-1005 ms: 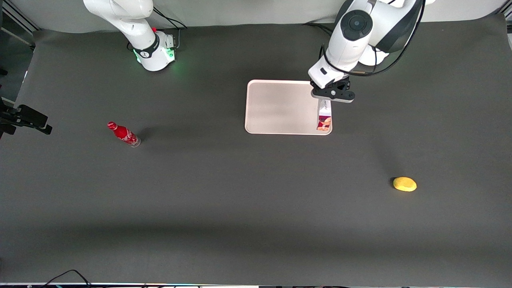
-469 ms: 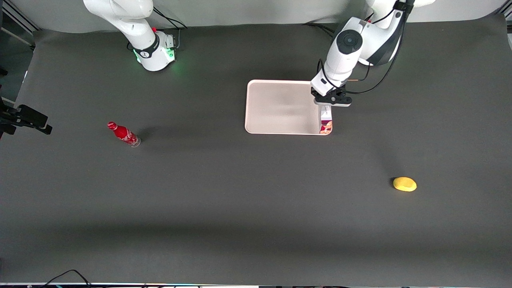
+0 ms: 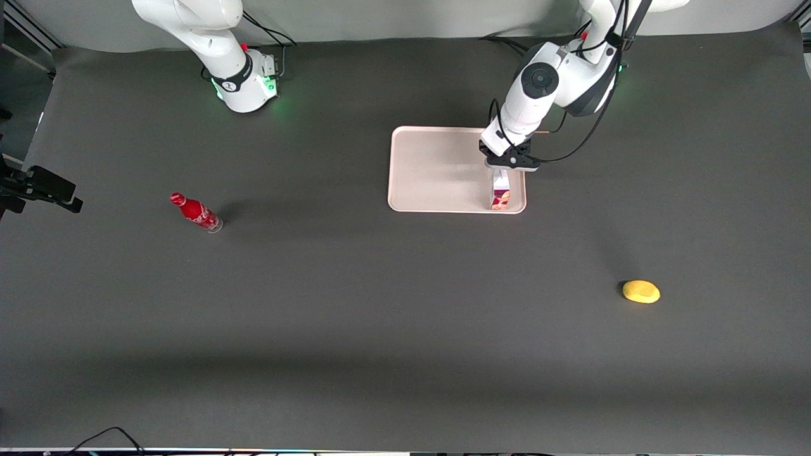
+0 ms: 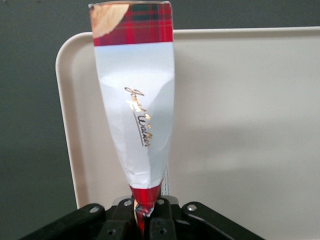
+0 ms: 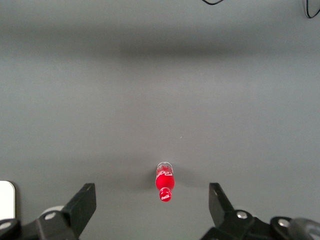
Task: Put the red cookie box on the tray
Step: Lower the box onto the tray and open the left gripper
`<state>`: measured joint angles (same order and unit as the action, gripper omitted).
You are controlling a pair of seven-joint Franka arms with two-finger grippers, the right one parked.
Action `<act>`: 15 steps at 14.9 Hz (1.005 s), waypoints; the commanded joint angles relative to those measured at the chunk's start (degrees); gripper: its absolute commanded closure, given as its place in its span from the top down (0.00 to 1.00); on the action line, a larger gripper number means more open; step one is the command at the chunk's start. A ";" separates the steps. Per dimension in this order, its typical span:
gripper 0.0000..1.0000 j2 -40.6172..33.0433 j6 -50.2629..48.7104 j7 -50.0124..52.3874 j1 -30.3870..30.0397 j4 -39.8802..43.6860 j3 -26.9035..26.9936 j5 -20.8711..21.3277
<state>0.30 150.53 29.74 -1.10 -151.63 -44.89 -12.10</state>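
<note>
Nearest the front camera lies a yellow lemon-like object point(image 3: 641, 291), toward our working arm's end of the table, and a small red bottle point(image 3: 196, 212) stands toward the parked arm's end; both are well apart from the work. Farther from the camera, the tray point(image 3: 437, 171) sits flat, and we hold the red cookie box point(image 3: 500, 193) over it near the short rim at our working arm's end. Our gripper point(image 3: 509, 161) is clamped on the box's upper end, the fingers point(image 4: 131, 212) pinched together on the creased cardboard, so the box hangs long-end down.

The risk we see: released like this, the narrow box may topple, and so near the rim it could fall half off the tray. The thin pinch could also slip.

Our arm reaches in from above, wrist pointing down, elbow raised farther from the camera.
</note>
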 commanded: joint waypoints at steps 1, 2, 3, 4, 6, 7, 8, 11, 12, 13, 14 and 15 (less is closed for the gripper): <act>0.00 -1.27 0.90 1.46 0.22 -1.47 -0.72 -0.21; 0.00 -1.27 1.34 1.46 0.13 -1.99 -0.72 -0.21; 0.00 -1.27 2.56 1.46 0.22 -2.70 -0.81 -0.12; 0.00 -1.18 3.88 1.38 0.22 -3.31 -0.81 -0.12; 0.00 -0.74 4.77 1.46 0.22 -3.67 -0.90 -0.21; 0.00 -0.66 4.77 1.46 0.22 -3.67 -0.90 -0.21; 0.00 -0.65 4.86 1.46 0.22 -3.67 -0.90 -0.21; 0.00 0.04 5.73 1.46 0.22 -3.67 -0.81 -0.21; 0.00 0.57 6.34 1.46 0.13 -3.67 -0.90 -0.21; 0.00 1.01 6.70 1.46 0.22 -3.67 -0.81 -0.21; 0.00 1.71 7.48 1.46 0.13 -3.58 -0.81 -0.12; 0.07 2.15 8.01 1.46 0.22 -3.58 -0.81 -0.12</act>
<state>0.94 155.93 29.96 -1.10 -154.92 -45.32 -12.10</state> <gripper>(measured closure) 0.934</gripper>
